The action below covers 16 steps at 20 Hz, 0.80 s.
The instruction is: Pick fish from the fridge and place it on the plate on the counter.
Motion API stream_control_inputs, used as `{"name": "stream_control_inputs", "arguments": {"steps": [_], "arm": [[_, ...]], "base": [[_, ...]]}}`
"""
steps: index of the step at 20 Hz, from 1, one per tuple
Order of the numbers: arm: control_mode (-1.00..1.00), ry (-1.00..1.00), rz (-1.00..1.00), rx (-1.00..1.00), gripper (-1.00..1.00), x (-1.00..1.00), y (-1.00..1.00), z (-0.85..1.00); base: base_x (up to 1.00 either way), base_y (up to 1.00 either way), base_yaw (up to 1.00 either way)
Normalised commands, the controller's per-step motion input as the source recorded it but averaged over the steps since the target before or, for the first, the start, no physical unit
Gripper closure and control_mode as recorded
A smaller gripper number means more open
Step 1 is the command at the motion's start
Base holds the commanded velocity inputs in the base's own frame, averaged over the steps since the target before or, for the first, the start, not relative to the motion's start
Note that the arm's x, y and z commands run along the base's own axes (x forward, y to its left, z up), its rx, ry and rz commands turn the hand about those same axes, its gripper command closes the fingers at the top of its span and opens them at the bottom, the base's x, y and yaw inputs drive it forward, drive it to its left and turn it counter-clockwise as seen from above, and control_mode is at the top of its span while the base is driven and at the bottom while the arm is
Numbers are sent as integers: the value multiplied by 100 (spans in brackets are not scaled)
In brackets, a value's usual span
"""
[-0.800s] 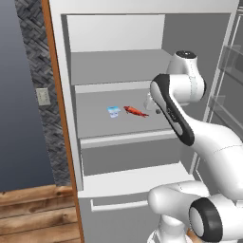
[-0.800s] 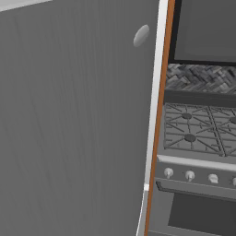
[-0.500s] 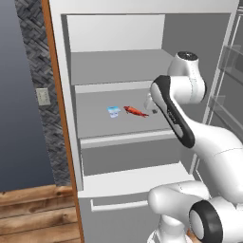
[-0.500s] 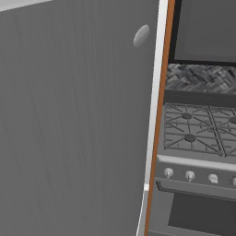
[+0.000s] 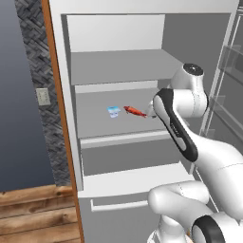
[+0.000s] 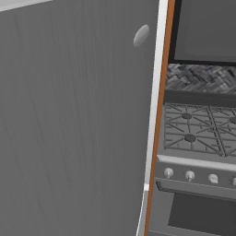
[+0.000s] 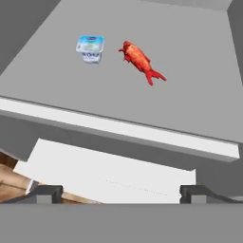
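Reaching into the fridge [image 5: 118, 66] now, claw [image 7: 118, 192] spread wide and empty, short of the fish [image 7: 140, 60] beside the cup [image 7: 90, 48]. Next: push forward, drop over it.

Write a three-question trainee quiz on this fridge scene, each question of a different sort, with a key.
1. True or false: the fish lies on the same fridge shelf as the small cup.
2. In the hand view, the gripper is: A) shut on the fish, B) open and clear of the fish, C) shut on the cup.
3. Fill in: in the left base view, the fish lies to the ____ of the cup.

Key: 1 true; 2 B; 3 right.
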Motion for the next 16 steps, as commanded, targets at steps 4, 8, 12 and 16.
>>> {"name": "stream_control_inputs", "arguments": {"steps": [4, 8, 12, 16], "arm": [[-100, -12, 6, 0, -100, 14, 0, -20], [-100, -6, 5, 0, -100, 35, 0, -19], [-100, 0, 5, 0, -100, 49, -6, -9], [-100, 0, 6, 0, -100, 56, -11, -11]], "base": [[0, 0, 0], [0, 0, 0], [0, 0, 0], [0, 0, 0]]}}
